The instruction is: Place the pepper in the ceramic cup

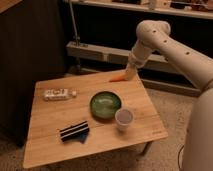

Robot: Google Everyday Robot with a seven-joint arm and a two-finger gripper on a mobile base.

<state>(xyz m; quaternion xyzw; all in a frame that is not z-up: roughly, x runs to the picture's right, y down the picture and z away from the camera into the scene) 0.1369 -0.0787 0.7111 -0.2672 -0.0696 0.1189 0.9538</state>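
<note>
The small orange pepper (117,78) sticks out to the left from the tip of my gripper (128,75), which is shut on it just over the far edge of the wooden table (50,145). My arm reaches in from the upper right. The white ceramic cup (124,119), with its pale purplish inside, stands upright near the table's front right, well in front of the gripper and apart from it.
A green round dish (105,105) sits mid-table, just behind and left of the cup. A white bottle (59,93) lies at the left, and a dark striped item on blue (75,131) lies near the front. A low metal shelf (95,51) and a dark cabinet stand behind the table.
</note>
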